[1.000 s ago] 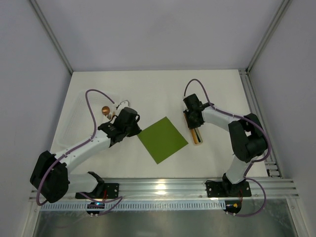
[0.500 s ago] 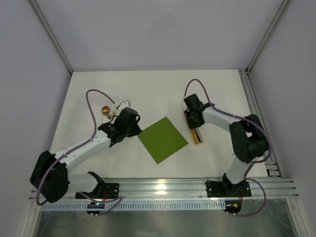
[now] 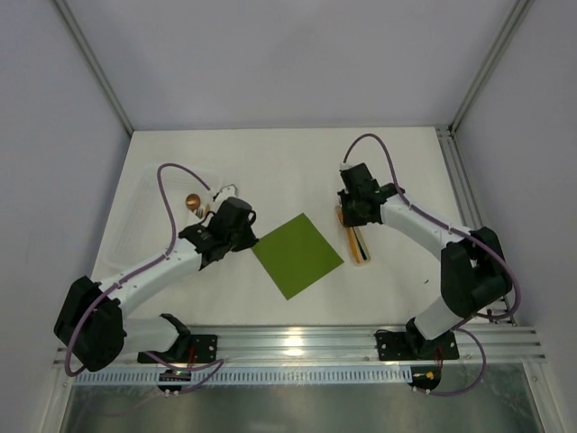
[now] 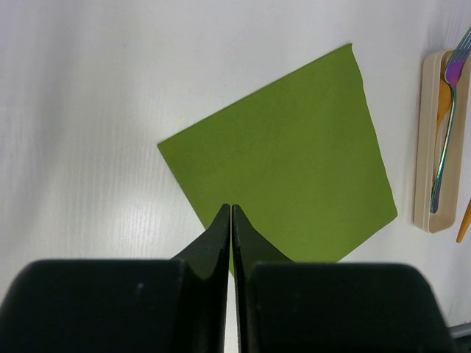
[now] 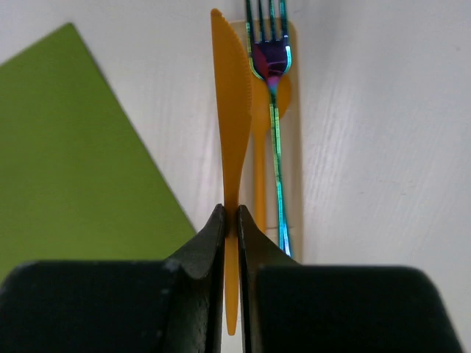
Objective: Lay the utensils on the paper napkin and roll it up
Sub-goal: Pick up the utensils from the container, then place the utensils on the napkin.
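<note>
Currently R end effector (image 5: 229, 215) pinches orange knife (image 5: 231, 110) near napkin (image 5: 66, 154).

In the left wrist view, the near corner of the paper napkin (image 4: 287, 169) is covered by the left fingers (image 4: 218, 243). The head of the fork (image 4: 444, 147) is clipped by the right edge, as is an orange sliver (image 4: 465, 217) whose kind cannot be told. In the right wrist view, the orange knife (image 5: 232, 125) is partly masked by the right fingers (image 5: 212, 250). The fork's tine tips are cut off at the top edge, and a second orange utensil (image 5: 260, 176) is partly hidden behind knife and fork. From above, both pairs of fingers are concealed beneath the wrists.
</note>
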Tool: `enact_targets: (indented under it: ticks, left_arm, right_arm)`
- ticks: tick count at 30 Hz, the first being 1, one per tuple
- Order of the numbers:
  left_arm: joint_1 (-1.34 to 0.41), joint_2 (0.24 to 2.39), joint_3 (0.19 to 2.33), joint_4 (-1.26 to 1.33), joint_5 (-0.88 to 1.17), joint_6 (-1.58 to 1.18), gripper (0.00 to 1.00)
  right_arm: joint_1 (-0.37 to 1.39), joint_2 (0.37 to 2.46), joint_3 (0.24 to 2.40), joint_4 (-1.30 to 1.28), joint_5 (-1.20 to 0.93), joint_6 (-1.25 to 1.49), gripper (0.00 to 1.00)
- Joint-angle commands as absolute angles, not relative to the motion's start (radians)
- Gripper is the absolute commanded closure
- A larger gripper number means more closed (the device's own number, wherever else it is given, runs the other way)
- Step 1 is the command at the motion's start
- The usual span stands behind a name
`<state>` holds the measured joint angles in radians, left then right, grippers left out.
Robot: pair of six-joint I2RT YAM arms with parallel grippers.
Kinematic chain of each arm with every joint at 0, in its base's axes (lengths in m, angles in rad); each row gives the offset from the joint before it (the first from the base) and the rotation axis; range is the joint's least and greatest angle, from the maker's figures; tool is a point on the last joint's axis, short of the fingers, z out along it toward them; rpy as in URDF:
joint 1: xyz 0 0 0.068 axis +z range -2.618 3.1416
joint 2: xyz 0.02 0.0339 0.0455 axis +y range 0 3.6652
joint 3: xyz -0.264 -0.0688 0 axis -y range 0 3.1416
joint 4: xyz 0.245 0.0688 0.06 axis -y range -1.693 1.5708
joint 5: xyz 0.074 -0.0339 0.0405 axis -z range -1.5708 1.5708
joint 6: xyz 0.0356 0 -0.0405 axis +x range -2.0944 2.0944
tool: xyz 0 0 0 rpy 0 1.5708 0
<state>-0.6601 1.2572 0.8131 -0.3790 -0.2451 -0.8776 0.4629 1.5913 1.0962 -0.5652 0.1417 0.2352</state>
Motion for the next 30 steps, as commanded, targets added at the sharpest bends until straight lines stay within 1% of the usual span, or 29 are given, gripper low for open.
enact_targets:
  ticks: [1,3,4,6,11,14,18,22,25,30]
  left_arm:
    - [-0.669,1.218,0.813,-0.402,-0.281,-0.857,0.99]
    - [-0.667,1.207,0.807,-0.403,-0.282,-0.854,0.99]
    - [-0.669,1.195,0.799,-0.402,-0.282,-0.85,0.99]
    - [-0.67,1.184,0.795,-0.403,-0.284,-0.845,0.99]
    - [-0.67,1.132,0.77,-0.414,-0.27,-0.839,0.99]
    - [-0.67,1.073,0.746,-0.434,-0.264,-0.844,0.99]
    - [-0.669,0.979,0.724,-0.497,-0.276,-0.862,0.99]
    - [-0.669,0.891,0.724,-0.532,-0.282,-0.864,0.99]
    - [-0.669,0.845,0.726,-0.549,-0.291,-0.854,0.97]
    - [-0.669,0.839,0.724,-0.555,-0.279,-0.839,0.96]
  right_arm:
    - [0.497,1.51,1.144,-0.508,0.007,0.438,0.96]
    - [0.552,1.508,1.123,-0.427,-0.061,0.543,0.96]
    - [0.577,1.515,1.115,-0.407,-0.074,0.637,0.96]
    - [0.638,1.531,1.106,-0.349,-0.071,0.724,0.96]
    - [0.738,1.618,1.091,-0.311,0.076,0.949,0.96]
    - [0.77,1.658,1.081,-0.275,0.127,1.021,0.96]
    - [0.799,1.697,1.1,-0.324,0.214,1.093,0.96]
    - [0.825,1.746,1.166,-0.382,0.293,1.123,0.96]
    - [0.831,1.792,1.21,-0.455,0.31,1.137,0.96]
    - [0.841,1.809,1.215,-0.472,0.301,1.075,0.96]
